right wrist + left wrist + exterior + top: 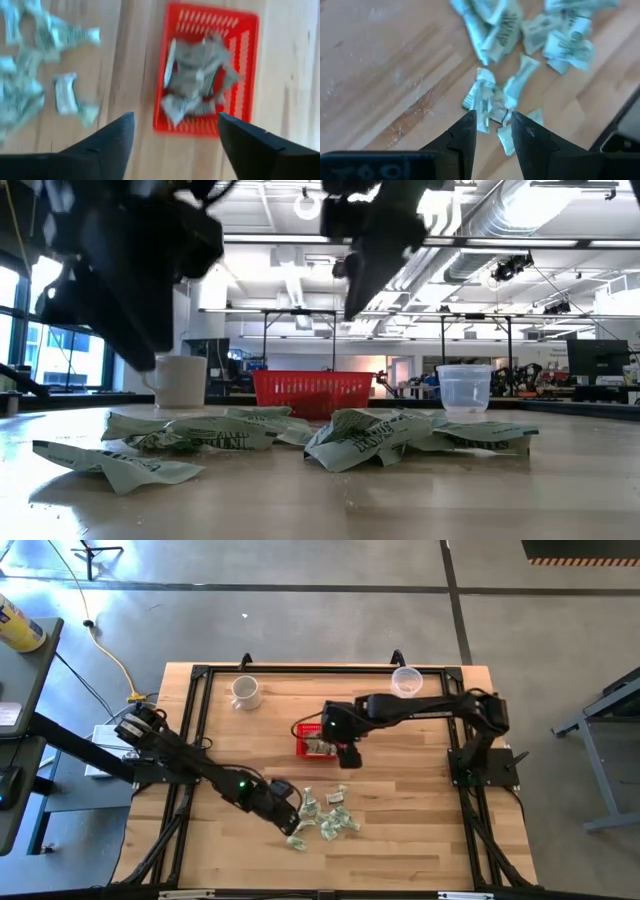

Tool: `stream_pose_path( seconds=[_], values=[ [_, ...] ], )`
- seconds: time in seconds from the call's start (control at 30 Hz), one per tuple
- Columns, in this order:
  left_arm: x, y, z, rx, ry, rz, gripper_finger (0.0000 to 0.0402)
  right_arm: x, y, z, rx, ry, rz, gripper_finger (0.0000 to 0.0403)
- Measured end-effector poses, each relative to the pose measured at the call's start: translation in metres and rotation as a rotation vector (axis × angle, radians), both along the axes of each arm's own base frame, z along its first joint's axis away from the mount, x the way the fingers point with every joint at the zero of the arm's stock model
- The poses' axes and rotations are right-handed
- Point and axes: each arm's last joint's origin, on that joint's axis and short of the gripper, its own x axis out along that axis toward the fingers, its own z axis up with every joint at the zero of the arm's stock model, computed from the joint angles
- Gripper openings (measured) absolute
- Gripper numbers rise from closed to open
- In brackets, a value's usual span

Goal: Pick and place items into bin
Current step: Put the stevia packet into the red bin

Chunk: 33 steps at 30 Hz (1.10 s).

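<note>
Several pale green-and-white wrappers (330,815) lie loose on the wood near the table's near edge, a low heap in the low view (350,435). My left gripper (292,820) (492,114) is at the heap's left side, fingers nearly together with nothing between them. The red mesh basket (303,745) (310,392) stands mid-table with several wrappers (195,80) inside. My right gripper (347,755) (175,117) hovers open and empty above the basket's near side, well off the table in the low view (360,290). My left gripper is empty above one crumpled wrapper (494,107), coming at it from above and slanting toward the table's right. Other wrappers lie close around it. My left gripper is clear of the table.
A white mug (245,692) stands far left of the basket and a clear plastic cup (405,682) stands at the far edge, right of it. Bare wood (420,830) lies right of the heap. Black frame rails (195,720) run along the table's sides.
</note>
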Motion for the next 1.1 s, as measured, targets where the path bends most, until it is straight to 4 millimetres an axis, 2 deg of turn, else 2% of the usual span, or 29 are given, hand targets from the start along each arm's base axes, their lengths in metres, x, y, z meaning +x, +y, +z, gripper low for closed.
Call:
stream_pose_path(
  seconds=[0.1, 0.17, 0.27, 0.43, 0.67, 0.83, 0.93, 1.1],
  values=[
    [0.006, 0.005, -0.006, -0.063, 0.028, 0.059, 0.0156, -0.012, 0.007, 0.009, -0.058, 0.047, 0.003, 0.0297],
    [0.013, 0.001, -0.008, -0.095, -0.003, 0.062, 0.0156, -0.02, 0.01, 0.011, -0.08, 0.041, -0.001, 0.0304],
    [0.022, -0.009, -0.013, -0.09, 0.028, 0.044, 0.0156, -0.036, 0.012, 0.002, -0.084, 0.031, -0.036, 0.0307],
    [0.031, -0.015, -0.021, 0.0, 0.233, 0.048, 0.0157, -0.07, 0.015, -0.019, -0.128, -0.031, -0.162, 0.0307],
    [0.048, -0.022, 0.003, 0.056, 0.251, 0.065, 0.0157, -0.113, 0.026, -0.037, -0.052, -0.049, -0.283, 0.0307],
    [0.049, -0.022, 0.003, 0.078, 0.238, 0.064, 0.016, -0.129, 0.032, -0.046, -0.041, -0.038, -0.322, 0.0307],
    [0.049, -0.022, -0.004, 0.094, 0.266, 0.065, 0.0187, -0.13, 0.034, -0.046, -0.037, -0.043, -0.329, 0.0307],
    [0.053, -0.024, -0.014, 0.086, 0.279, 0.066, 0.0266, -0.13, 0.036, -0.046, -0.048, -0.052, -0.327, 0.0307]
  ],
)
